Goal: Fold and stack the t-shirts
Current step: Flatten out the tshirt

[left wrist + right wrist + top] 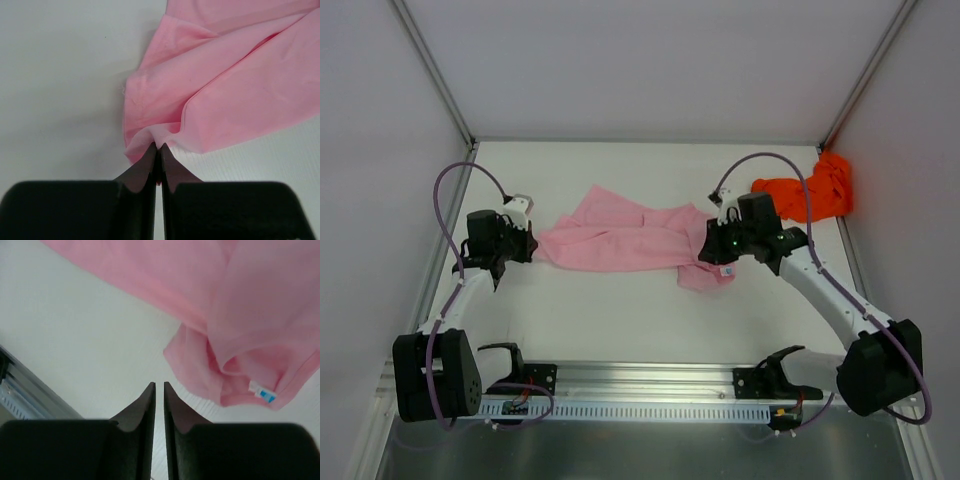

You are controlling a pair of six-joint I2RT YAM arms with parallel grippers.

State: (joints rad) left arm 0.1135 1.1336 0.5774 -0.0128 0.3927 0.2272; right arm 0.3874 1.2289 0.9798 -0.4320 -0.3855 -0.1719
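The pale pink t-shirt (pixel 620 240) lies crumpled and stretched across the middle of the table. My left gripper (pixel 530 247) is shut on its left edge; in the left wrist view the fingertips (pixel 159 146) pinch a bunched fold of the pink cloth (pixel 225 90). My right gripper (pixel 715 252) hovers over the shirt's right end, jaws shut with nothing between them (pixel 159 384). The pink shirt (pixel 240 315) lies just ahead and right of it, its white and blue neck label (pixel 262 392) showing. The orange-red t-shirt (pixel 810 195) lies bunched at the back right.
White walls stand on the left, back and right of the white table (pixel 620 320). A metal rail (pixel 640 385) with the arm bases runs along the near edge. The orange-red shirt rests against the right wall.
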